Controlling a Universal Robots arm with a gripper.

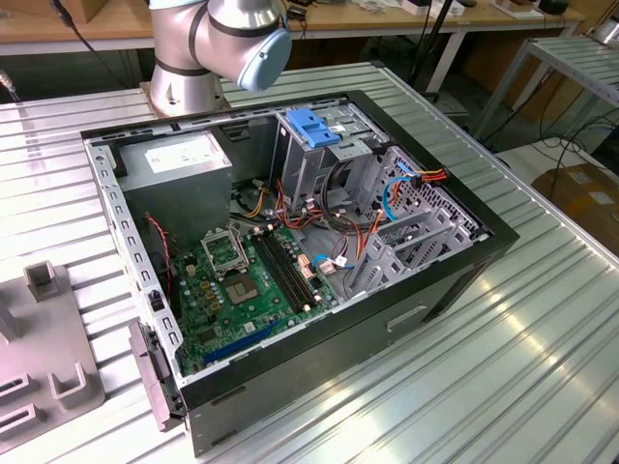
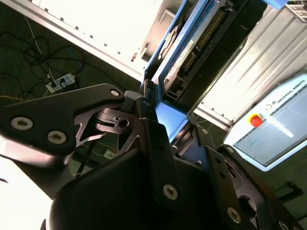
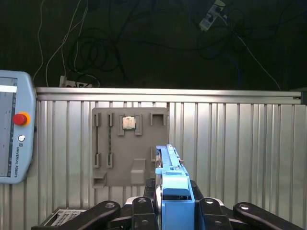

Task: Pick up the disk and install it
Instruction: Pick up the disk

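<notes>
Gripper: black metal linkage fingers with visible bolt heads, pinching the disk from both flat sides. Grip closed on it.

Disk: in the first wrist view it is seen edge-on, a thin slab with a light blue plastic carrier rail running along the narrow side. It stands between the fingers and sticks out past the tips. In the second wrist view the gripper holds the same disk, with the blue rail, a dark body and a row of connector pins along one end in sight.

Beyond the disk, first wrist view: a ribbed aluminium table, a flat grey fixture tray with moulded slots, and a square CPU chip seated in one pocket. A teach pendant with a red stop button lies at the table edge.

Exterior view: an open black computer case lies on its side on the table. Inside are a green motherboard, a grey power supply and a metal drive cage with a blue handle. The arm, silver with a pale blue joint cap, rises behind the case.
</notes>
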